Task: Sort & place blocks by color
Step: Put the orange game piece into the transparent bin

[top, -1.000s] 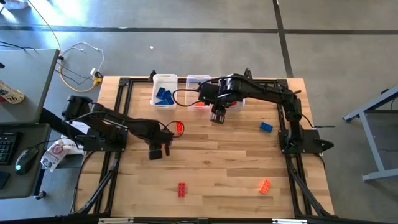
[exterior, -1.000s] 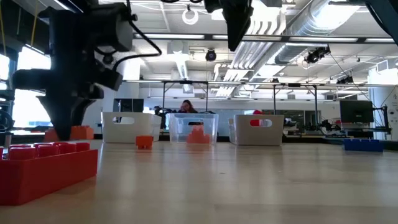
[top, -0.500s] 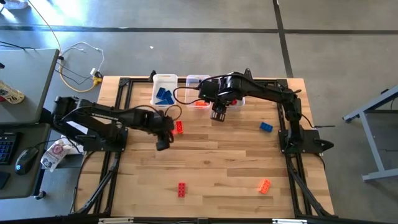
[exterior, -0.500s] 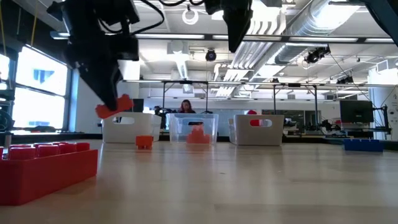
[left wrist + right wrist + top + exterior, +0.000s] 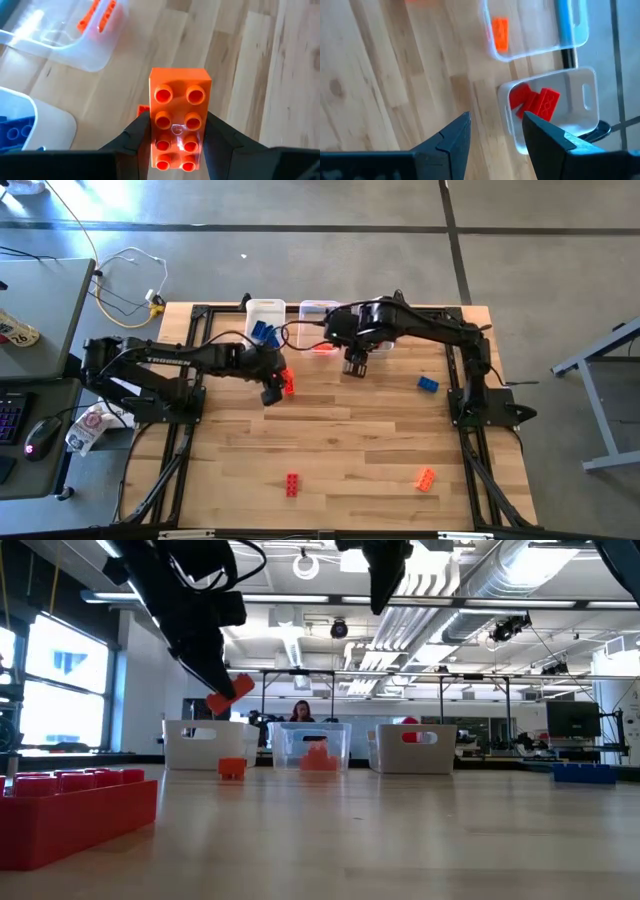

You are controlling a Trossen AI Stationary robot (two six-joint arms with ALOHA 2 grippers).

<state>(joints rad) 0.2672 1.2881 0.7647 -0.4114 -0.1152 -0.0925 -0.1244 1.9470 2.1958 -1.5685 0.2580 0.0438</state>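
The fingers (image 5: 137, 132) of the left gripper (image 5: 175, 142) are closed on an orange block (image 5: 179, 120) and hold it in the air above the tabletop (image 5: 350, 440), just in front of the bins. The right gripper (image 5: 354, 366) hangs near the bin with red blocks (image 5: 555, 107); its fingers stand apart and hold nothing.

The risk is a wrong drop. The bin with blue blocks (image 5: 262, 330) is just beside the middle orange bin (image 5: 75, 35), and another small orange block (image 5: 231, 768) lies on the tabletop under the path. If the release comes early, the block falls outside or into blue.

The held block shows its studs to the wrist camera. Its long axis runs crosswise to the way the fingers point.
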